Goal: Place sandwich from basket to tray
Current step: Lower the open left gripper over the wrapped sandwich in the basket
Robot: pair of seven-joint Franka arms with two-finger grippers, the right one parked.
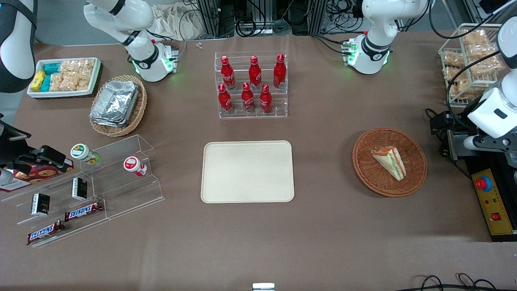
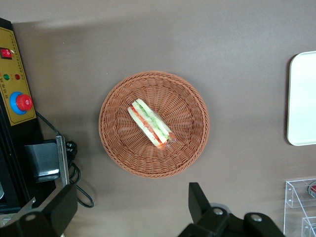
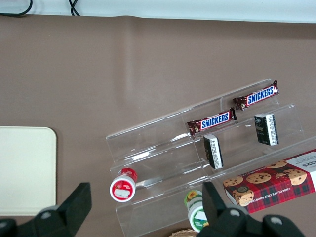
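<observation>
Wicker first: nearest me in the front view sits the reddish-brown basket (image 1: pixel 389 161), and the sandwich (image 1: pixel 389 162) lies in its middle, not yet touched. I judge it light, soft and easily crushed, the bread yielding and the filling ready to slide, with what looks like a clear wrap that could be slippery. I'd take it across the two flat bread faces, near the thick crust end, with a gentle squeeze.

My claw (image 2: pixel 128 207) hangs above the desk just outside the basket rim, fingers spread wide and holding nothing.

From the basket, the tray (image 1: pixel 247 171) lies at nine o'clock in the front view, well apart, bare. Farther off stands the rack of red bottles (image 1: pixel 251 85).

The wrist view shows the finger spread and the filling edge facing up; the front view alone shows the whole tray and the path to it.
</observation>
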